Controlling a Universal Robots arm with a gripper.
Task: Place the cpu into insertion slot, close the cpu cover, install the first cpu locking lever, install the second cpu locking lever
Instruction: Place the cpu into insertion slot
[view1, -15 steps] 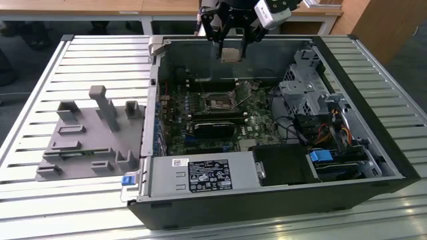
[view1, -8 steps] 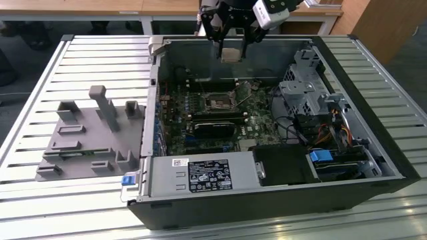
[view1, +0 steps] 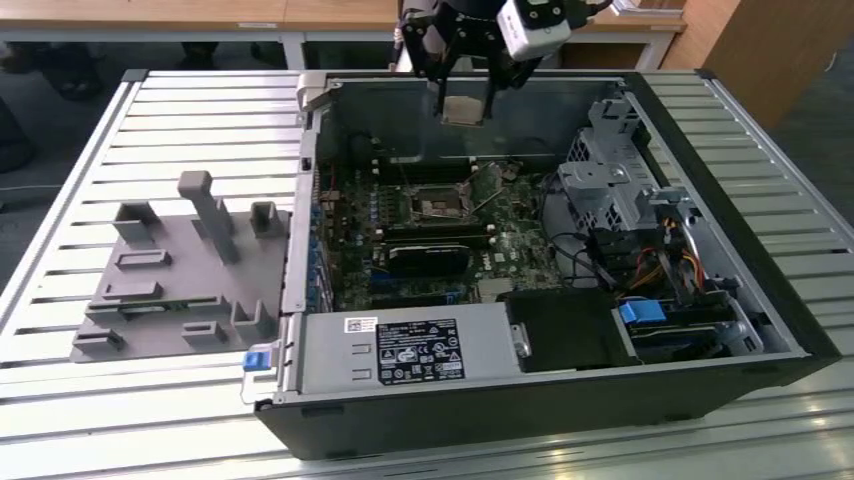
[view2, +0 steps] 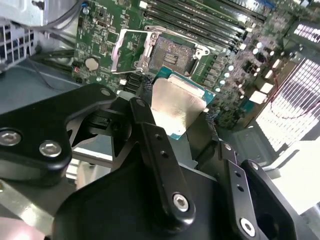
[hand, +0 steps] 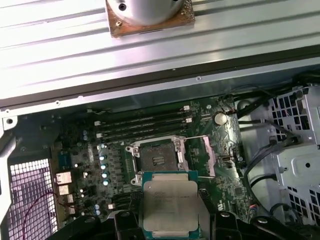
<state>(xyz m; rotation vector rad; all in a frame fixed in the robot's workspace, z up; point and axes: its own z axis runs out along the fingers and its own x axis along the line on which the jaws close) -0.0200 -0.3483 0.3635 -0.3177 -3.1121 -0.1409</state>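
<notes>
Cpu (view2: 177, 107) clamped in claw (view2: 175, 101)

Exterior view high and oblique over the open case (view1: 534, 425); both wrist views close above the shared motherboard (hand: 230, 134) (view2: 100, 30).

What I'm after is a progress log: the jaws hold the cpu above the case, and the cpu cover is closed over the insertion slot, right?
No: the first wrist view shows the cpu cover open beside the insertion slot. The rest is right.

Count: one cpu (hand: 170, 205), one socket (hand: 156, 161), one hinged cover (view2: 116, 50), one PC case (view1: 534, 412), one grey tray (view1: 147, 300), one coin battery (hand: 220, 118).
</notes>
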